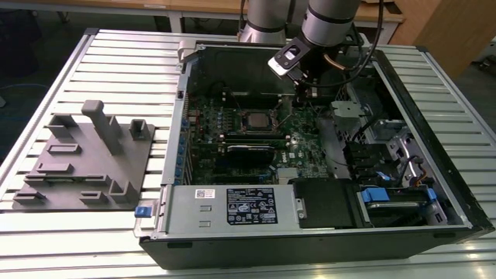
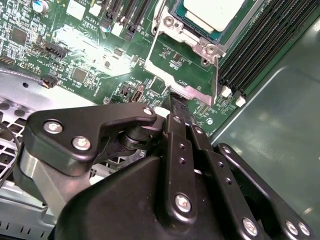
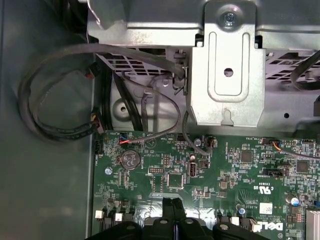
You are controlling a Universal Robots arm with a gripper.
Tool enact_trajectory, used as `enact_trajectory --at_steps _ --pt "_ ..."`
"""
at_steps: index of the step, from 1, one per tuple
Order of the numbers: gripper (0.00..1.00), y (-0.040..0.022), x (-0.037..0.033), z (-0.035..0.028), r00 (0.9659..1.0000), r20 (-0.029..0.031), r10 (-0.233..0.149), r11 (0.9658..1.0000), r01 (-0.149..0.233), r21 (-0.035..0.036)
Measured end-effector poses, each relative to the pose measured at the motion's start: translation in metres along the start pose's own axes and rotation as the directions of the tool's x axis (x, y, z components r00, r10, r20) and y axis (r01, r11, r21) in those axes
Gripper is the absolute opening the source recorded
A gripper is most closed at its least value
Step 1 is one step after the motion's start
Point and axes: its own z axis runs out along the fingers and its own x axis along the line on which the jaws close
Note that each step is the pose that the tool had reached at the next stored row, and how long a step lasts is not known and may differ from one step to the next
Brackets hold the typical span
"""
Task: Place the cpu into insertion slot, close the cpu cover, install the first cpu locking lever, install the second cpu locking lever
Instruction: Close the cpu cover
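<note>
The hand [image 2: 175,101] has its black fingers pressed together, nothing seen between them, its tip at the outer edge of the cpu cover [image 2: 189,90]; the cover stands swung open off the insertion slot [image 2: 195,41], green board showing through its cut-out; the cpu [image 2: 212,12] lies seated in the slot, only partly in view; long black memory slots [image 2: 260,50] run beside it; all sits inside the open computer case [image 1: 310,250] on the slatted bench [image 1: 124,64]; a grey fixture tray [image 1: 85,168] lies well apart; whether the tip touches the cover is hard to tell.
</note>
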Motion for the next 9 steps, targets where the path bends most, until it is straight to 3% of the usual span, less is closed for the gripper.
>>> enact_trajectory --at_steps 9 --pt "0.11 -0.0026 0.0000 0.0007 1.0000 0.0000 0.000 1.0000 0.000 0.0019"
